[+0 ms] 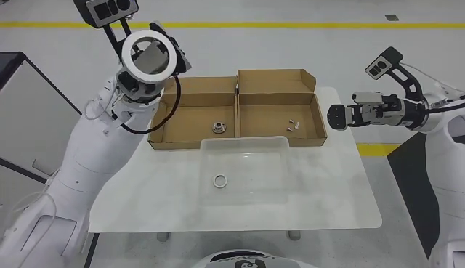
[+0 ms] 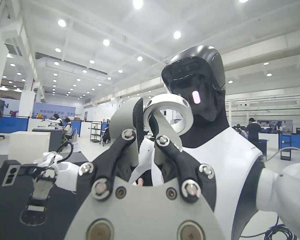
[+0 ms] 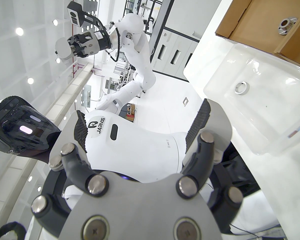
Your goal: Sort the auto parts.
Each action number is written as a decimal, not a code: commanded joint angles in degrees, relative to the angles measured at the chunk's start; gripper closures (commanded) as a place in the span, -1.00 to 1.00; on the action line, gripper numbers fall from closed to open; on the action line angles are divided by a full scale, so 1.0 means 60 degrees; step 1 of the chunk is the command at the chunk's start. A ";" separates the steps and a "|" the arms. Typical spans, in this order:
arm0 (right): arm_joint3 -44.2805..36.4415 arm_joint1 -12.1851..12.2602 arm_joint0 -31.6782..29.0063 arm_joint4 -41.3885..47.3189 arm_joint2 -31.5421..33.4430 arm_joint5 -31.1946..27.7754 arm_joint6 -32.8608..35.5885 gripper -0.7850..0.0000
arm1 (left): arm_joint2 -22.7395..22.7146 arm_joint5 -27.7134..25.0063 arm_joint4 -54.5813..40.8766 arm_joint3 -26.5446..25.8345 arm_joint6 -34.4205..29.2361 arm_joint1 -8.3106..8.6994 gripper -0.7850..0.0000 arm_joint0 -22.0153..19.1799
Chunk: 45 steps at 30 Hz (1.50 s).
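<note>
My left gripper held a large white ring raised off the counter, clamped on its wall with one finger through the bore; my right gripper hung wide open beside the counter; small pieces in the right cardboard box were too tiny to identify; a small ring lay in the clear tray.

Ceiling lamps high above the table are flooding the hall with bright, even white light. The table top is glaring almost plain white; the clear tray on it is glinting along its rim, the cardboard boxes at the table's far side are holding only faint wall shadows, and the white ring is gleaming. Straight lines are bowing toward both wrist views' edges.
</note>
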 commanded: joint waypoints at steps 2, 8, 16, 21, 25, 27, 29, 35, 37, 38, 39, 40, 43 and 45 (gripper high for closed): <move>0.0000 0.0000 0.0000 0.0000 0.0000 0.0000 0.0000 -1.00 | -0.0002 0.0134 0.0653 0.0246 -0.0134 0.0026 1.00 -0.0032; 0.0000 0.0000 0.0000 0.0000 0.0000 0.0000 0.0000 -1.00 | -0.0062 0.0765 0.2672 0.0703 -0.0764 0.0181 1.00 -0.0279; 0.0000 0.0000 0.0000 0.0000 0.0000 0.0000 0.0000 -1.00 | 0.0198 0.0118 0.1665 0.0453 -0.0117 0.0163 1.00 -0.0210; 0.0000 0.0000 0.0000 0.0000 0.0000 0.0000 0.0000 -1.00 | 0.0144 -0.0004 0.0364 0.0047 0.0005 0.0082 1.00 -0.0176; 0.0000 0.0000 0.0000 0.0000 0.0000 0.0000 0.0000 -1.00 | -0.0021 -0.0004 0.0226 -0.0151 0.0005 0.0010 1.00 -0.0088; 0.0000 0.0000 0.0000 0.0000 0.0000 0.0000 0.0000 -1.00 | -0.0031 -0.0004 0.0180 -0.0234 0.0003 -0.0034 1.00 -0.0049; 0.0000 0.0000 0.0000 0.0000 0.0000 0.0000 0.0000 -1.00 | -0.0017 -0.0004 0.0258 -0.0262 0.0003 -0.0041 1.00 -0.0058; 0.0000 0.0000 0.0000 0.0000 0.0000 0.0000 0.0000 -1.00 | -0.0017 -0.0004 0.0258 -0.0262 0.0003 -0.0041 1.00 -0.0058; 0.0000 0.0000 0.0000 0.0000 0.0000 0.0000 0.0000 -1.00 | -0.0025 0.0054 0.0266 -0.0272 0.0052 -0.0042 1.00 -0.0033; 0.0000 0.0000 0.0000 0.0000 0.0000 0.0000 0.0000 -1.00 | -0.0092 0.0299 0.0407 -0.0304 0.0171 -0.0039 1.00 0.0043; 0.0000 0.0000 0.0000 0.0000 0.0000 0.0000 0.0000 -1.00 | -0.0207 0.0629 0.0723 -0.0252 0.0182 -0.0018 1.00 0.0083; 0.0000 0.0000 0.0000 0.0000 0.0000 0.0000 0.0000 -1.00 | -0.0296 0.0971 0.1097 -0.0177 0.0143 0.0004 1.00 0.0130; 0.0000 0.0000 0.0000 0.0000 0.0000 0.0000 0.0000 -1.00 | -0.0458 0.2070 0.2164 -0.0043 0.0174 0.0055 1.00 0.0300; 0.0000 0.0000 0.0000 0.0000 0.0000 0.0000 0.0000 -1.00 | -0.0484 0.2548 0.2474 0.0009 0.0483 0.0054 1.00 0.0542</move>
